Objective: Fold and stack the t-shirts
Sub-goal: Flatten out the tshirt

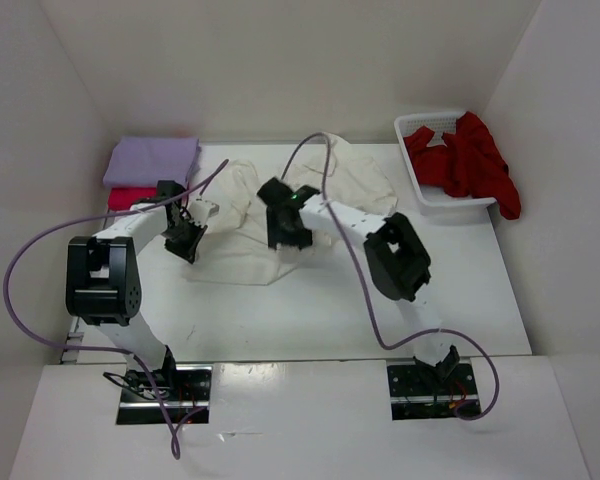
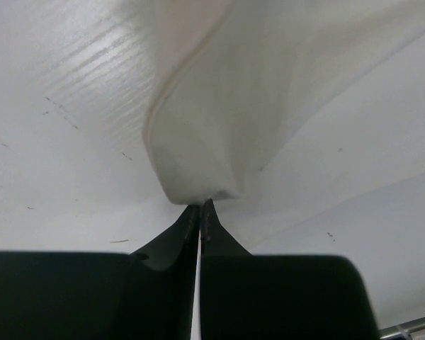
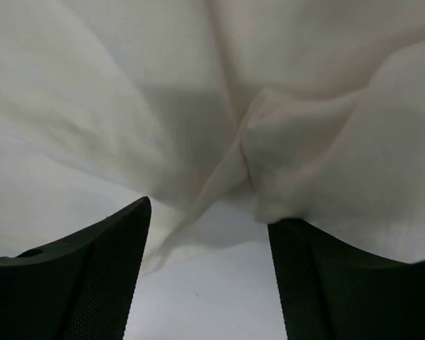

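Note:
The cream white t-shirt (image 1: 325,185) lies rumpled across the back middle of the table. My left gripper (image 1: 197,220) is at its left edge. In the left wrist view its fingertips (image 2: 200,205) are pressed together on a pinched fold of the cream cloth (image 2: 219,120). My right gripper (image 1: 284,232) hovers over the shirt's front middle. In the right wrist view it stands open (image 3: 209,212), and a bunched fold (image 3: 290,156) hangs just ahead of the right finger (image 3: 319,276). The lavender shirt (image 1: 152,158) lies folded on the magenta-pink one (image 1: 128,197) at the back left. The dark red shirt (image 1: 472,160) spills over the basket.
A white lattice basket (image 1: 420,128) stands at the back right corner with the dark red shirt in it. White walls close in the table at the left, back and right. Purple cables loop over both arms.

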Action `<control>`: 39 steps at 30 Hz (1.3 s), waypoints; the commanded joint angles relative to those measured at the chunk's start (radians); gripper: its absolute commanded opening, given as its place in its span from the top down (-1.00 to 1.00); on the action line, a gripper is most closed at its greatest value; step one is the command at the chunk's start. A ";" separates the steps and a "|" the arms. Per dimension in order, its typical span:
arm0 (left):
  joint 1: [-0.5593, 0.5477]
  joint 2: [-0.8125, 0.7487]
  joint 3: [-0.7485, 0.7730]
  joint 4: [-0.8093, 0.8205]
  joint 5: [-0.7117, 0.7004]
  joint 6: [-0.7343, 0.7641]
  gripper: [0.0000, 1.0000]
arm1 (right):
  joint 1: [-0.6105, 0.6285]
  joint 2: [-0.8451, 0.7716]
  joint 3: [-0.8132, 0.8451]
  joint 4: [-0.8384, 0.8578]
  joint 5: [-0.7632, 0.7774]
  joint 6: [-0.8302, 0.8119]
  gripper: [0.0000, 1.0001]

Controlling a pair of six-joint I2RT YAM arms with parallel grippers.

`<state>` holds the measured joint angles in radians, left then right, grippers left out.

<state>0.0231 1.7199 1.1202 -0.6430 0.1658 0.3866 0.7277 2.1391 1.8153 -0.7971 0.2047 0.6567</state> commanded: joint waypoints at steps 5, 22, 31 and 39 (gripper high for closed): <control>0.008 -0.023 -0.028 -0.023 -0.051 0.020 1.00 | 0.055 -0.262 -0.252 0.115 -0.122 -0.023 -0.56; 0.017 -0.003 0.003 -0.032 -0.071 0.029 1.00 | -0.231 -0.475 -0.752 0.380 -0.205 0.112 0.24; 0.017 -0.023 -0.019 -0.032 -0.080 0.029 1.00 | -0.231 -0.312 -0.640 0.424 -0.194 0.092 0.06; 0.026 -0.023 -0.007 -0.032 -0.089 0.038 1.00 | -0.231 -0.341 -0.649 0.464 -0.206 0.101 0.06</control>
<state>0.0341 1.7187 1.0935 -0.6590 0.0883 0.3973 0.4889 1.8309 1.1385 -0.4000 -0.0086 0.7609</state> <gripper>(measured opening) 0.009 0.470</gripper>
